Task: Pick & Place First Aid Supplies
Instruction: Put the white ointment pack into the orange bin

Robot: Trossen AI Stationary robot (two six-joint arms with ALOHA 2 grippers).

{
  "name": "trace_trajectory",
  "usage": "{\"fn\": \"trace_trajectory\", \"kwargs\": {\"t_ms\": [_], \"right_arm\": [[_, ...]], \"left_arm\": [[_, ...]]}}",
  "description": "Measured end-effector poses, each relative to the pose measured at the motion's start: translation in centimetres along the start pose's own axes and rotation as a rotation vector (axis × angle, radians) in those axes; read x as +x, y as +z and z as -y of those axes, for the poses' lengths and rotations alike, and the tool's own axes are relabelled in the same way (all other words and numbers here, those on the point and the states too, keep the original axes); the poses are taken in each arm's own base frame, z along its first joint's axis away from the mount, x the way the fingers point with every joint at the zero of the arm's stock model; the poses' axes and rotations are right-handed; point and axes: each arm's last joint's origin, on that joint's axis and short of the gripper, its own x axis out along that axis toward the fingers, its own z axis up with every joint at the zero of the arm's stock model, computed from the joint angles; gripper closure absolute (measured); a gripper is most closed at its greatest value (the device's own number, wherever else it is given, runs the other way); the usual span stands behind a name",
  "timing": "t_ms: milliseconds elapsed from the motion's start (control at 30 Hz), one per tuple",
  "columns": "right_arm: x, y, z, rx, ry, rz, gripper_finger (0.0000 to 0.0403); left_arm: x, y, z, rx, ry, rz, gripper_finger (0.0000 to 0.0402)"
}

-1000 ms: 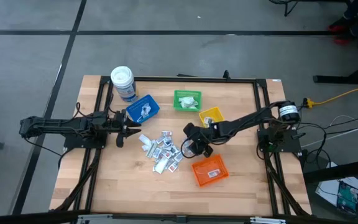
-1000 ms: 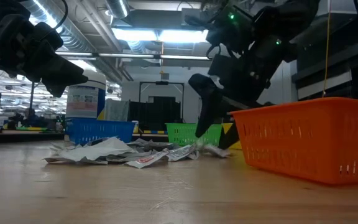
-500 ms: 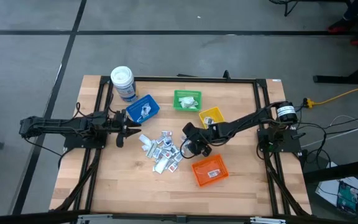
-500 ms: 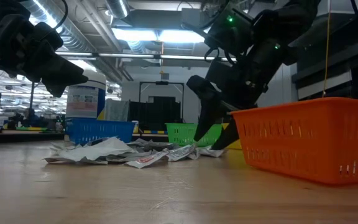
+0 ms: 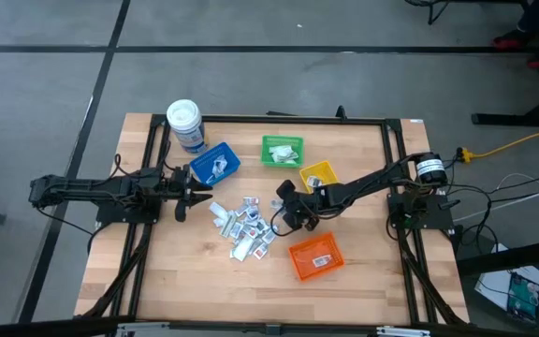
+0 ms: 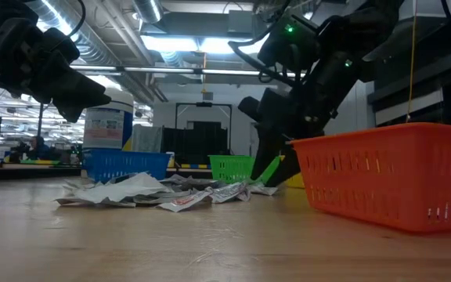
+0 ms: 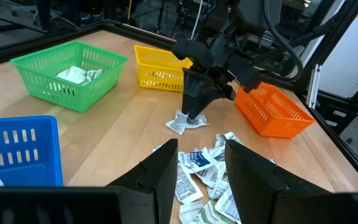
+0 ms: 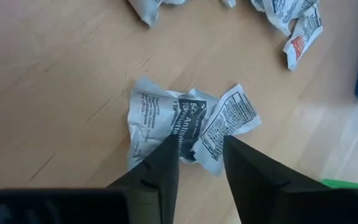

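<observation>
right wrist view: right gripper fingers narrowing around a crumpled packet on the table beside the pile; pinching it centrally should work best. left gripper waiting, fingers apart.

Left arm: stretched level from the table's left edge, wrist pointing inward. Left gripper hovers above the tabletop, fingers parted, nothing between them.

Right arm: reaching from the right edge toward table centre, wrist angled steeply down. Right gripper low at the surface, fingers partly apart.
</observation>
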Motion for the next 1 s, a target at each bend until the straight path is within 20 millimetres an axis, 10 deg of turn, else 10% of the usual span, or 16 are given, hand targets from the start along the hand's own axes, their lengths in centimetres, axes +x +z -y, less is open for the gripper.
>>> {"fn": "trace_trajectory", "kwargs": {"t_ms": [1000], "right_arm": [[1.6, -0.5, -0.3, 0.579, 0.126, 0.058, 0.0298]], "left_arm": [[0.0, 0.0, 0.0, 0.0, 0.0, 0.0, 0.0274]]}}
